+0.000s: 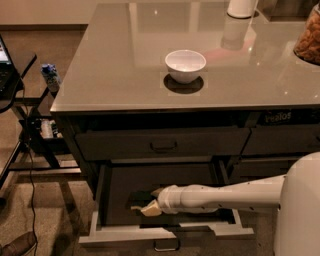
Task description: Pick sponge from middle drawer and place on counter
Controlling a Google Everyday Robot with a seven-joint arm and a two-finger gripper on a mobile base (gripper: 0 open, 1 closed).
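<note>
The middle drawer (165,232) is pulled open below the dark-fronted top drawer (162,144); it has a dark inside and a pale rim. My white arm reaches in from the right, and the gripper (145,204) is low inside the drawer's left half. A small shape, dark on top and yellowish below (149,210), sits right at the gripper's tip; it may be the sponge, but I cannot tell it apart from the gripper. The glossy grey-beige counter (120,65) lies above.
A white bowl (185,65) stands mid-counter. A white cylinder (241,7) is at the back and a jar of brown food (309,42) at the right edge. A black side table (15,75) with cables stands to the left.
</note>
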